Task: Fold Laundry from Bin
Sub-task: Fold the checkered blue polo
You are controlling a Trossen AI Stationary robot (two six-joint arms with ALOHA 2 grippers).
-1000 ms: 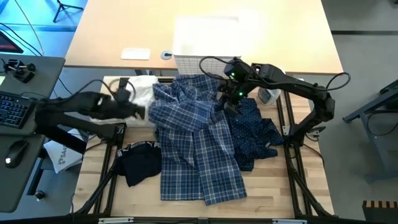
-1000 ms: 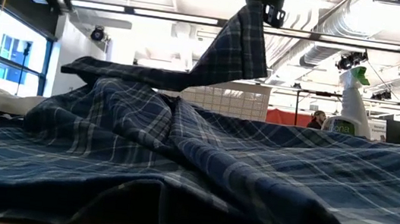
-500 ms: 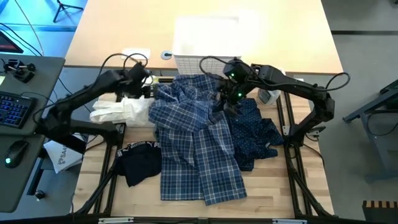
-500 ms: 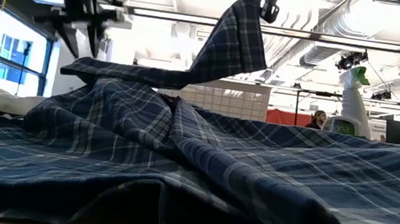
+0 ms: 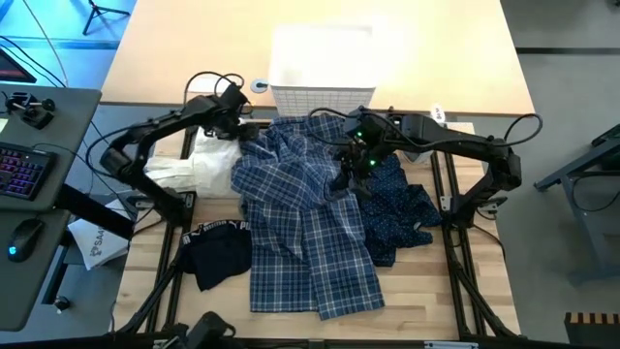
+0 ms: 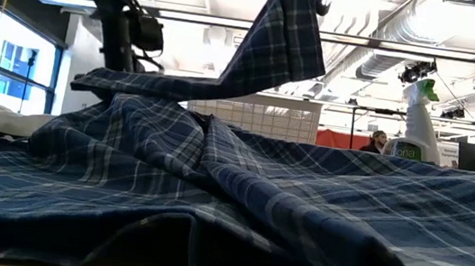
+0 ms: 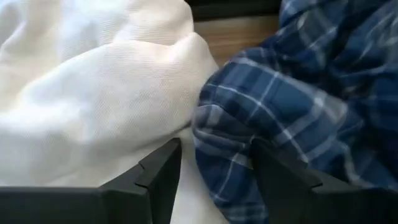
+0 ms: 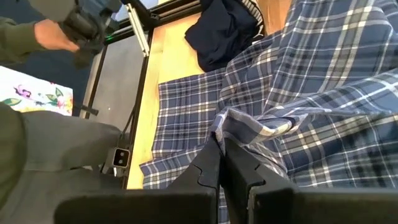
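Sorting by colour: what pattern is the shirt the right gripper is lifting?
Blue and white plaid. The shirt, pinched by the right gripper, shows best in the high view.

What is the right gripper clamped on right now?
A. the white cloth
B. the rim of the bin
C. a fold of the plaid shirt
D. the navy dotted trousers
C. In the right wrist view the right gripper has its fingers closed on a fold of the blue-white plaid shirt, and the low view shows that fold lifted above the rest of the shirt.
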